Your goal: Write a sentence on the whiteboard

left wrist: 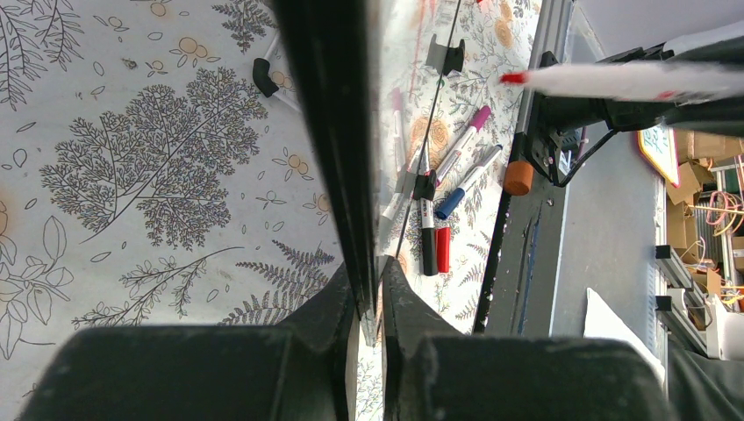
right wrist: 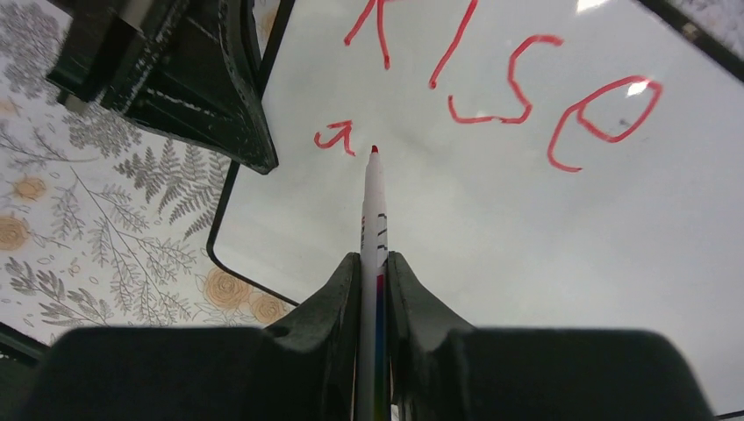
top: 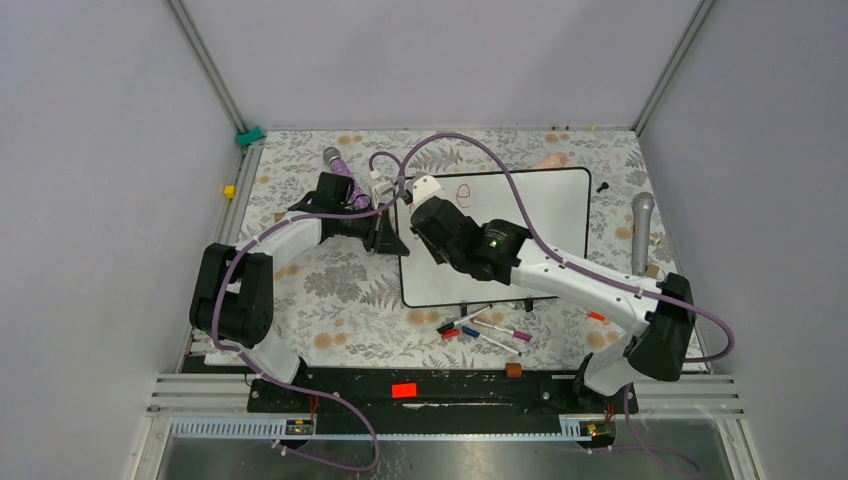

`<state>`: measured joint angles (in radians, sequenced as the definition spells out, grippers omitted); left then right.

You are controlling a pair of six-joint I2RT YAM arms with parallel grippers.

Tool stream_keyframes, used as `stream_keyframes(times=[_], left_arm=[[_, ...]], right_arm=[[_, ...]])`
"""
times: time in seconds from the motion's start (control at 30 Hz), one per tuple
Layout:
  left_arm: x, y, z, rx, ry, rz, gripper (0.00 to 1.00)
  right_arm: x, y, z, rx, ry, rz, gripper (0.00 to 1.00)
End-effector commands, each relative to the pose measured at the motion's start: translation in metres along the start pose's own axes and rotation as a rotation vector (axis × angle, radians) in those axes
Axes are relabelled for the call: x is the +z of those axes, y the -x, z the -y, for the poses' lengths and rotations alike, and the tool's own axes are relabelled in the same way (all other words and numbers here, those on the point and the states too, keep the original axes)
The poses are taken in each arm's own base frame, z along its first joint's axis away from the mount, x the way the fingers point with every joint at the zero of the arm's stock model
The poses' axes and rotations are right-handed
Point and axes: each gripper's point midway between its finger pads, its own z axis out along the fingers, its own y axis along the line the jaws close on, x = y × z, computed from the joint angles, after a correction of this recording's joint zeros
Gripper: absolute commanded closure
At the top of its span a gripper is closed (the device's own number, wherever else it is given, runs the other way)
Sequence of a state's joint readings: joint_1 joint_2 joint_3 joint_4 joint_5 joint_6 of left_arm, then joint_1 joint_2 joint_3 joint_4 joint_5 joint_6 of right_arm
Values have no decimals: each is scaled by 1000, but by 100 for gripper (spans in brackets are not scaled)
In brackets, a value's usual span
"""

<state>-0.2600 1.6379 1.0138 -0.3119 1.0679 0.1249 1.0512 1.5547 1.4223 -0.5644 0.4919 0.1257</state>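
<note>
Soft, even light is falling from overhead, leaving only faint shadows under the arms on the worktop (top: 330, 290). The whiteboard (right wrist: 526, 246) is glaring, with two bright spots sitting by the last letter of the top line. Up close, the left gripper (left wrist: 368, 281) and right gripper (right wrist: 375, 263) are blurring into dark masses. The marker (right wrist: 373, 202) is going soft toward the lens, while the pens (left wrist: 456, 167) by the worktop's near edge are showing sharp.

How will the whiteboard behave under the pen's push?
The whiteboard looks stiff: its rim runs straight from the shut left gripper. Its glossy face is probably slippery for the marker. Thin, likely light, it might slide unclamped.
</note>
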Motion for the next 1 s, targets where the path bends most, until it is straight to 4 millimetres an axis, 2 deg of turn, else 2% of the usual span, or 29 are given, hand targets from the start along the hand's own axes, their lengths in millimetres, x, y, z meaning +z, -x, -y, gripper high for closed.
stream_keyframes(times=[0.0, 0.17, 0.47, 0.97], left_arm=[[4, -23, -21, 32, 126, -84, 100], [4, -23, -21, 32, 124, -82, 100], [3, -23, -20, 37, 126, -81, 100], [2, -20, -18, 46, 124, -74, 100]], right_arm=[[-20, 37, 17, 48, -15, 133, 100], [-14, 39, 23, 52, -42, 122, 100], [-3, 45, 19, 36, -42, 110, 100], [10, 33, 18, 24, -70, 68, 100]])
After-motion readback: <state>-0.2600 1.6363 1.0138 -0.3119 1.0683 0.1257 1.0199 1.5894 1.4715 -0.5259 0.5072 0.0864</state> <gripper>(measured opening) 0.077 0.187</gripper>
